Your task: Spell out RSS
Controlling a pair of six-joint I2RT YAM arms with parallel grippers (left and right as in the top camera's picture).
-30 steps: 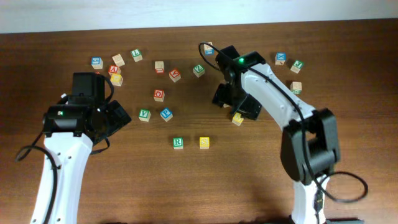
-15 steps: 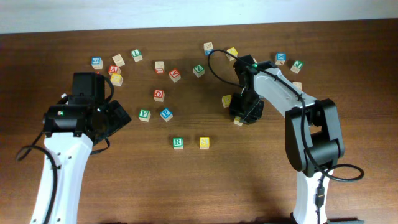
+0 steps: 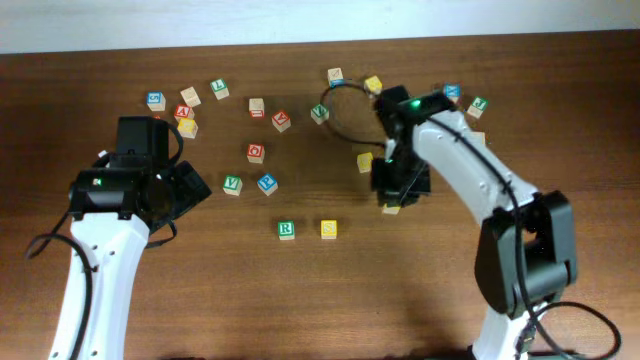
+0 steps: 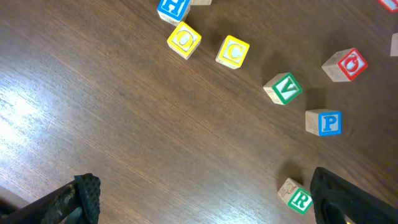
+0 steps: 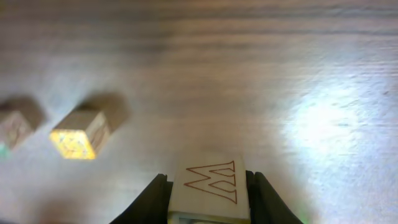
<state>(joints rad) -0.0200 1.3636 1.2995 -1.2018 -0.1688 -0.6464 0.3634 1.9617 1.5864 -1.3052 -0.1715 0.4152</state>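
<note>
The green R cube (image 3: 286, 229) and a yellow S cube (image 3: 329, 229) sit side by side at the table's front middle. The R cube (image 4: 296, 198) also shows beside the right finger of my left gripper (image 4: 205, 199). That gripper (image 3: 185, 190) is open and holds nothing. My right gripper (image 3: 395, 190) is shut on a wooden cube (image 5: 210, 183) whose visible side bears a red outlined M-like mark. From overhead only a yellowish edge of this cube (image 3: 390, 207) peeks out; its top letter is hidden. Both black fingers (image 5: 155, 196) press its sides.
A yellow cube (image 3: 365, 161) lies just left of the right gripper and shows as a yellow cube (image 5: 79, 134) in the right wrist view. Several letter cubes spread along the back, such as a red one (image 3: 256, 152), blue P (image 3: 267, 184) and green V (image 3: 232, 184).
My right gripper has gone from open to shut on the wooden cube and has shifted slightly toward the front of the table with it. The left arm has not moved.
</note>
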